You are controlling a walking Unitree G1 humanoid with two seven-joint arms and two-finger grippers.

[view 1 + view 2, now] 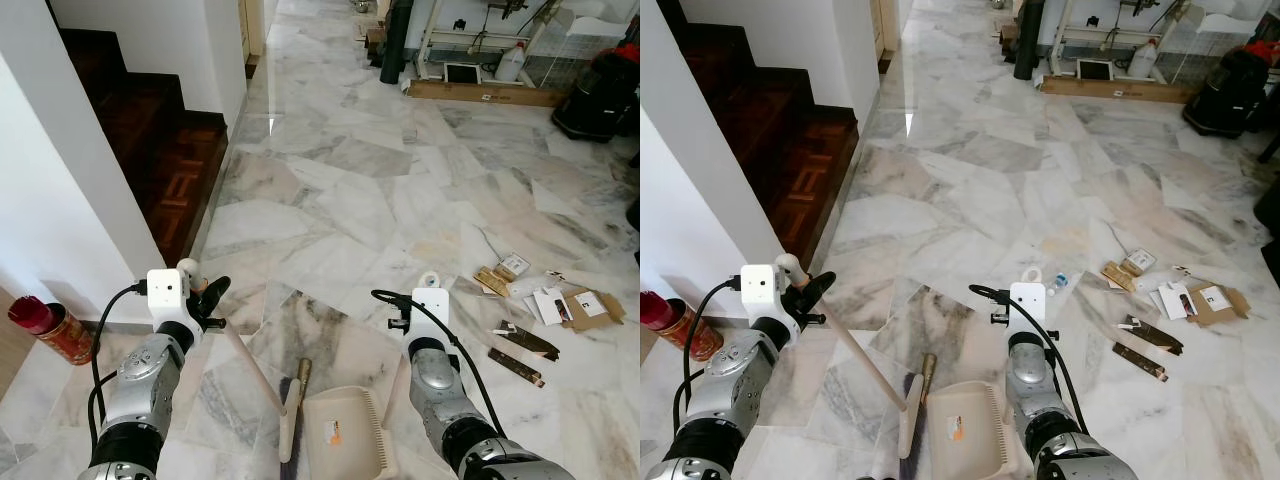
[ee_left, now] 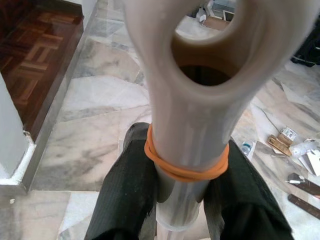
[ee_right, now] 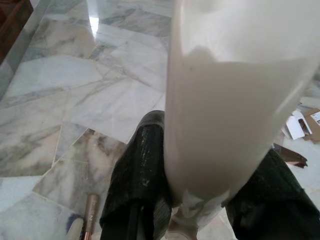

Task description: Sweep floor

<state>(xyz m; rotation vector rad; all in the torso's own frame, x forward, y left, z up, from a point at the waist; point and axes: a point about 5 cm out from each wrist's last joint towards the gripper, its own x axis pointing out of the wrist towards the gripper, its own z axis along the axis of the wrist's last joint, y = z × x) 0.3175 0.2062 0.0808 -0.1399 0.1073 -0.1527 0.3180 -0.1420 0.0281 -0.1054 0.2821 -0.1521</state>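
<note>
Left gripper [image 2: 185, 200] clamped the broom handle [image 1: 250, 365] — right gripper [image 3: 200, 200] seemingly clamped the dustpan [image 1: 340, 430] handle, pan flat on the marble floor [image 1: 350, 180], scraps [image 1: 540, 310] to its right.

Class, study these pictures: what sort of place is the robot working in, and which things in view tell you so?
Probably the ground-floor hallway of a home: a polished marble floor, a dark wooden staircase at the robot's left, and household clutter along the far wall, including a vacuum cleaner and a white jug.

A red can [image 1: 48, 328] stands by the white wall; dark wooden stairs [image 1: 150, 130] rise beyond it.
</note>
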